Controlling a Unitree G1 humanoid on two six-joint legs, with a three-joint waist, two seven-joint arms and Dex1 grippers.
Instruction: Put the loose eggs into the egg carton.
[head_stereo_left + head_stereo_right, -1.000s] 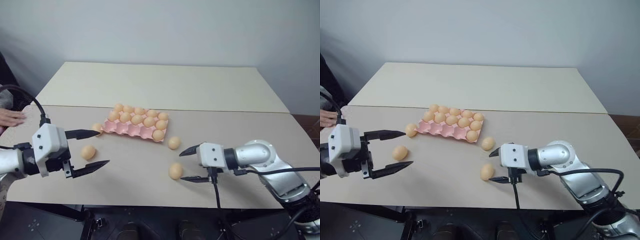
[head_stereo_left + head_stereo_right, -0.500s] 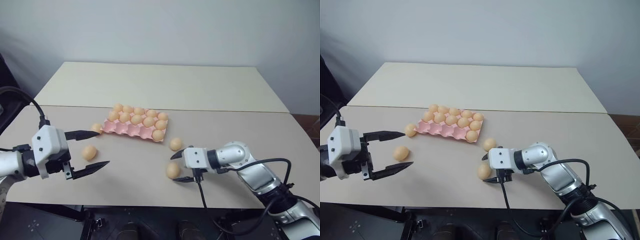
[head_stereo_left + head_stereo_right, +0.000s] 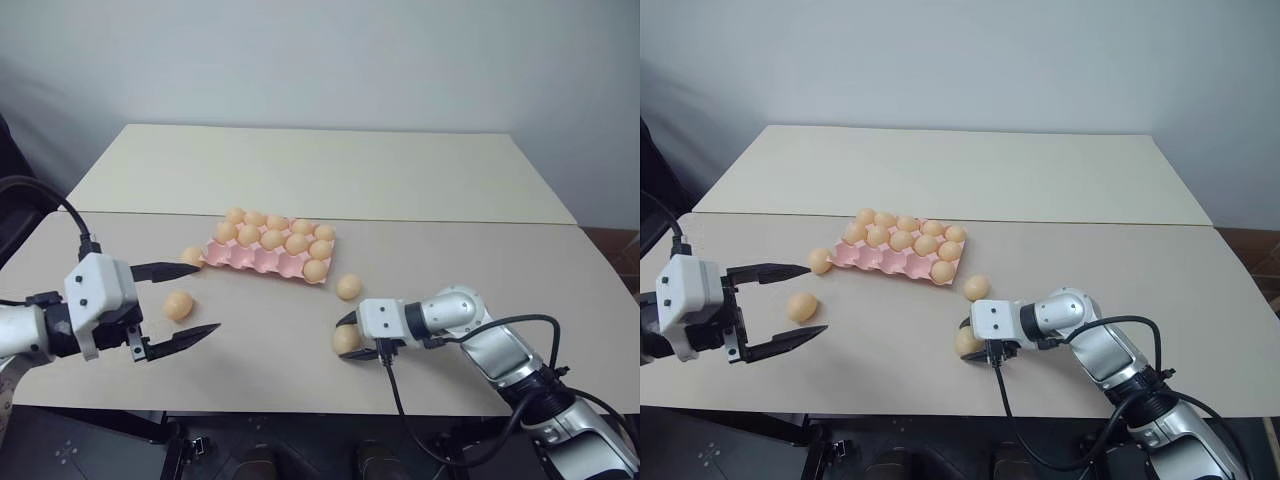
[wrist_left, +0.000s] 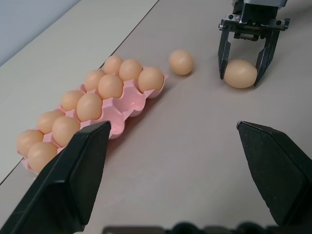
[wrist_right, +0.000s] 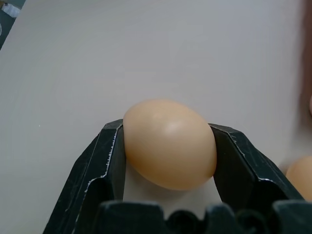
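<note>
right gripper [image 3: 349, 340]: jaws being pressed against both sides of one egg [image 5: 169, 144] on the table [image 3: 450, 255], near the front edge; egg is being held along its long axis
left gripper [image 3: 185, 300]: jaws being held wide, nothing between them touched; a loose egg [image 3: 178, 305] is lying under the gap
egg carton [image 3: 262, 259]: sitting mid-table; back rows filled, several front cups being left empty
other loose eggs: one [image 3: 348, 287] just beside the carton's right corner; one [image 3: 192, 256] touching its left end
handling: judged light, rigid, smooth, brittle, prone to rolling; shell likely being cracked by excess force
grip point: best taken across the widest middle, pads flat on opposite sides; lift being kept slow
</note>
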